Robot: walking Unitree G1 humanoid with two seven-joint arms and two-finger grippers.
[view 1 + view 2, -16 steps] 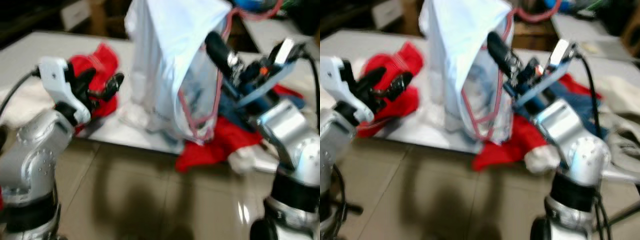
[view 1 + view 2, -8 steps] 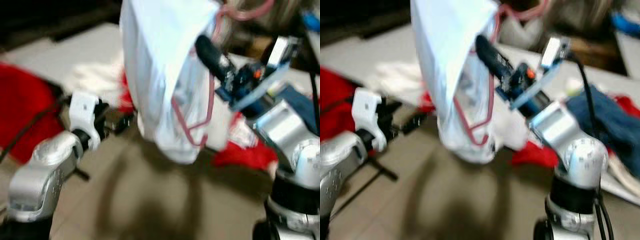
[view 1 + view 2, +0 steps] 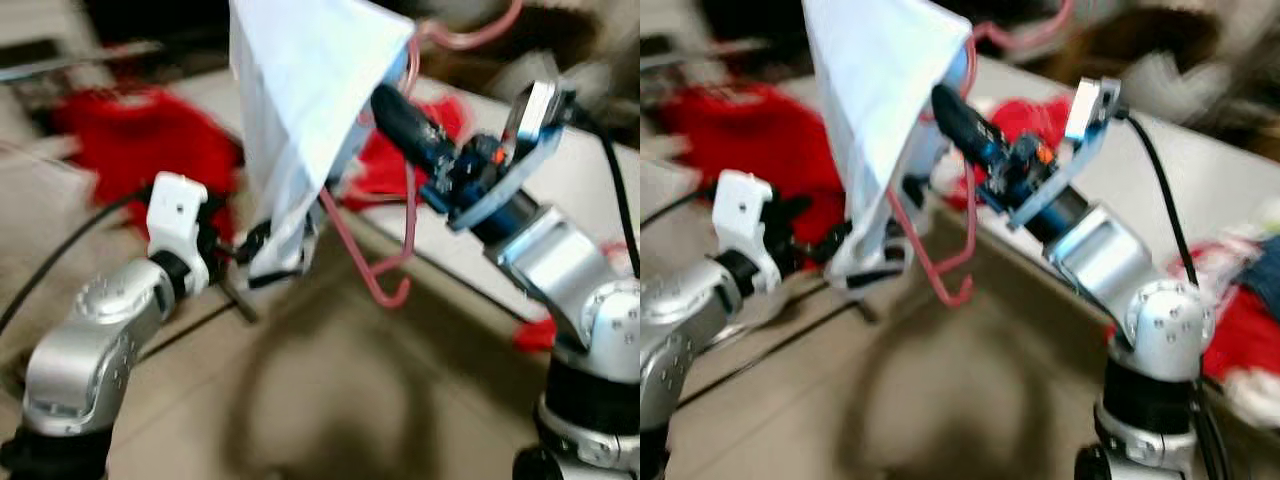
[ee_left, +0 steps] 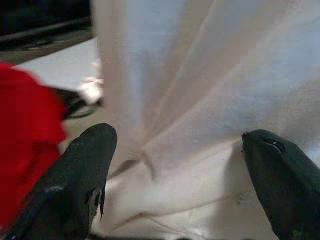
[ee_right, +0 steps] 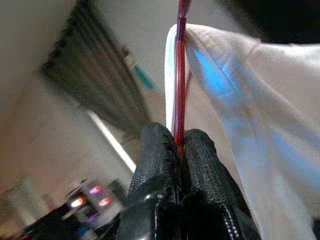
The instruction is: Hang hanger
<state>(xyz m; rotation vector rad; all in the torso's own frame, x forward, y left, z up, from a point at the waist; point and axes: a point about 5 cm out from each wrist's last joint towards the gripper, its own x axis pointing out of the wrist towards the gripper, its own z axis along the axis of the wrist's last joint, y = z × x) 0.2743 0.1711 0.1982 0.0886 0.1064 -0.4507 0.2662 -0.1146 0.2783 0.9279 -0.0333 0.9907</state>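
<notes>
Right gripper [image 5: 177, 165] pinched tight on the pink hanger [image 3: 385, 255], white garment [image 3: 300, 90] draped over it
Left gripper [image 4: 175, 175], fingers wide, sits against the cloth: steady that hem and carry level, hook [image 3: 470, 30] upright for the rail

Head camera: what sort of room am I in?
Probably a home laundry-sorting spot: red clothes heaped on a low white surface, tiled floor, and a white garment on a pink hanger.
</notes>
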